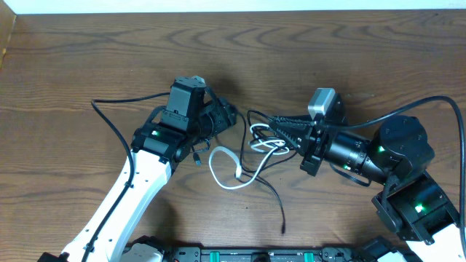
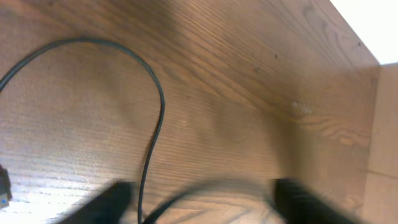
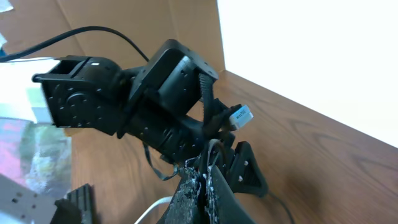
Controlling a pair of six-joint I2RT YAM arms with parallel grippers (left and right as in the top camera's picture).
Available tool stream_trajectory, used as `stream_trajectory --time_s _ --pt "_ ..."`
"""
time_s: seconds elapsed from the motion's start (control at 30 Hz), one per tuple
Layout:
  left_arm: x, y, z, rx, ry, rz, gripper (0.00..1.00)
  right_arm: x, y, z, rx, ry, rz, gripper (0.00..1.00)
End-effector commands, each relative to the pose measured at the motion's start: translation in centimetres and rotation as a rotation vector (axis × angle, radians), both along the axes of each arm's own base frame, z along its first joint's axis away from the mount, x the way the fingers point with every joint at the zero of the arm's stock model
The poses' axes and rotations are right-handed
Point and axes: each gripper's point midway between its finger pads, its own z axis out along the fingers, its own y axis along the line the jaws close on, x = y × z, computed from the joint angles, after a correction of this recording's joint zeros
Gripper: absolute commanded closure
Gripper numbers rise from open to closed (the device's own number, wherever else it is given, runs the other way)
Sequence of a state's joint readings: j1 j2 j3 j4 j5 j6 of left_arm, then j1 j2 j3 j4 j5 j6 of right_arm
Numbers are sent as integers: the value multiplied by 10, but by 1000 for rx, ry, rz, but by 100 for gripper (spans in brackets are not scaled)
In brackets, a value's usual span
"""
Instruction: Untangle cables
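Observation:
The cables lie tangled mid-table between my two grippers. A white cable [image 1: 218, 172] loops toward the front, with smaller white coils [image 1: 266, 143] in the knot. A thin black cable [image 1: 274, 195] trails toward the front edge. My right gripper [image 1: 274, 124] [image 3: 207, 179] is shut, with thin black cable strands pinched at its tips. My left gripper [image 1: 231, 115] [image 2: 205, 202] is open, its blurred fingers [image 2: 106, 202] wide apart, and a black cable [image 2: 154, 137] runs between them. A camera with a white label [image 3: 241, 114] is mounted on the left gripper.
Thick black arm cables arc over the table at the left [image 1: 109, 120] and right [image 1: 419, 103]. The table's far edge [image 1: 233, 10] meets a pale wall. A black rail [image 1: 255, 255] runs along the front edge.

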State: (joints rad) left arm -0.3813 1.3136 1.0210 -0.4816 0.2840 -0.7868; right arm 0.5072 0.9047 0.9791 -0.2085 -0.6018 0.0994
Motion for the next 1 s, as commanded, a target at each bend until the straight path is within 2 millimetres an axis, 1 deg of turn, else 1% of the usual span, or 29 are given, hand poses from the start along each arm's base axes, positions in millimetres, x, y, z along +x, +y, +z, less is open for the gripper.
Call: stream_trajectory --time_s 0.0,0.03,0.1,0.17,0.2,0.23,0.3,0.33,0.4,0.5,0.6,0.67,0.7,0.8,0.87,0.93,0.97 --pt "5 -4 14 30 -95 -100 4 18 -13 3 11 12 -134 99" --pt "5 -7 19 22 -116 -122 4 23 -17 3 16 28 -173 99" --pt "4 -22 34 -26 -186 -218 4 29 -22 2 23 45 -221 99" --pt "1 -35 47 -80 -241 -303 4 30 -22 2 25 43 -224 99" --pt "-3 -45 56 -108 -286 -384 4 30 -22 2 25 43 -225 99" --pt "-6 -49 59 -111 -319 -439 4 31 -23 2 25 43 -233 99" --pt "-9 -51 59 -73 -370 -512 4 37 -29 1 41 76 -280 99" --pt "-10 -51 58 -55 -387 -535 4 43 -36 -1 64 124 -330 99" --pt "-8 -49 59 -40 -406 -547 4 50 -46 -7 87 189 -386 99" --pt "-6 -46 68 -63 -435 -548 4 57 -60 -16 115 274 -439 99" --pt "-16 -57 86 -121 -534 -665 6 54 -61 -14 135 297 -392 99" --pt "-22 -62 92 -135 -582 -727 9 52 -60 -11 143 298 -358 99" --pt "-22 -63 92 -129 -590 -740 8 51 -60 -11 147 301 -349 99" --pt "-26 -61 84 -86 -593 -774 12 51 -62 -12 151 317 -355 99" --pt "-22 -54 74 -37 -559 -742 12 52 -64 -16 145 334 -362 99" --pt "-18 -48 66 6 -530 -708 12 53 -68 -26 129 373 -390 98" --pt "-18 -47 64 9 -514 -693 12 54 -72 -34 111 399 -419 94"
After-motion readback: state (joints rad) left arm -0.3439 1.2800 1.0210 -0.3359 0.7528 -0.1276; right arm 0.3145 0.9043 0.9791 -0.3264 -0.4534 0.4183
